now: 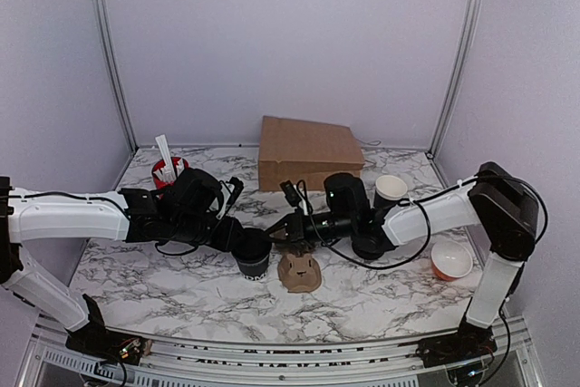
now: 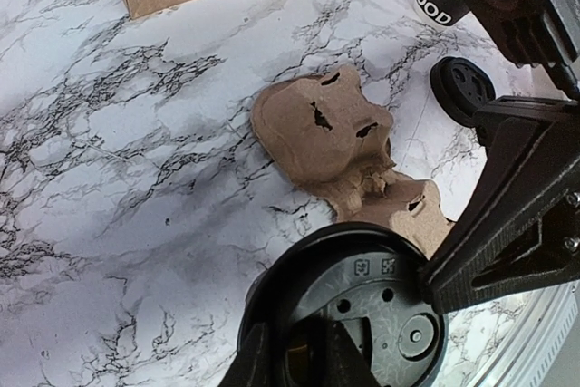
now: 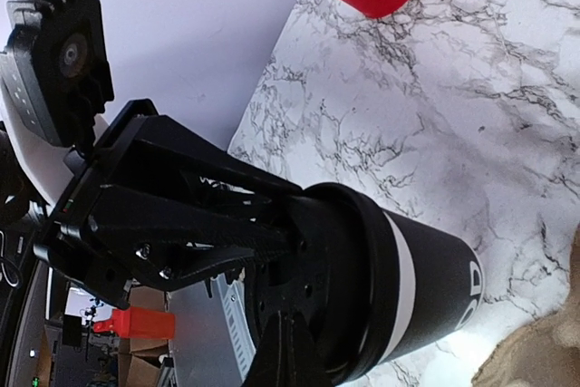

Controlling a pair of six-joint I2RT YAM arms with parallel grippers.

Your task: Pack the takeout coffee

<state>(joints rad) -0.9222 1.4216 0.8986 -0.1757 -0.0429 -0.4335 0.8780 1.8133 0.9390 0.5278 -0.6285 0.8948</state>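
Observation:
The takeout coffee (image 1: 254,256), a black cup with a black lid, stands at the table's middle front. It also shows in the left wrist view (image 2: 381,305) and in the right wrist view (image 3: 435,287), where a white band shows between lid and cup wall. My left gripper (image 1: 237,237) (image 2: 299,362) is shut on the lid's rim, one finger outside and one on top. My right gripper (image 1: 272,231) (image 3: 304,337) is shut, with its tip touching the lid top from the other side. It also shows in the left wrist view (image 2: 439,278).
A brown cardboard cup carrier (image 1: 299,271) (image 2: 326,129) lies just right of the cup. A brown paper bag (image 1: 308,153) stands behind. A red cup (image 1: 168,172) stands back left. An open black cup (image 1: 390,189), a loose black lid (image 2: 460,88) and an orange bowl (image 1: 450,260) are on the right.

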